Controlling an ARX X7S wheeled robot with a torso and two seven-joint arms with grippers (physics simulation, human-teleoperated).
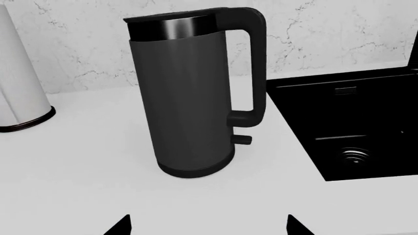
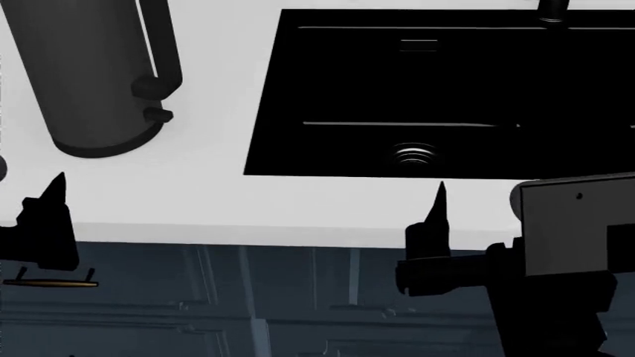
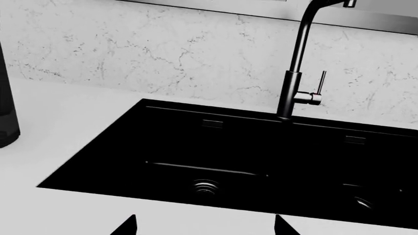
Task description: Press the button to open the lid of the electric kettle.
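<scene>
The electric kettle stands upright on the white counter, a dark grey cylinder with a black loop handle and a stub switch near its base. The lid is down on top. The button on the handle does not show from this angle. My left gripper is open and empty, short of the kettle, jaws wide apart over bare counter. My right gripper is open and empty in front of the sink. In the head view the kettle is at the far left, its top cut off.
A black double sink lies right of the kettle, with a black faucet behind it. A white cylinder on a dark base stands left of the kettle. A marble wall backs the counter. The counter's front edge runs just ahead of both grippers.
</scene>
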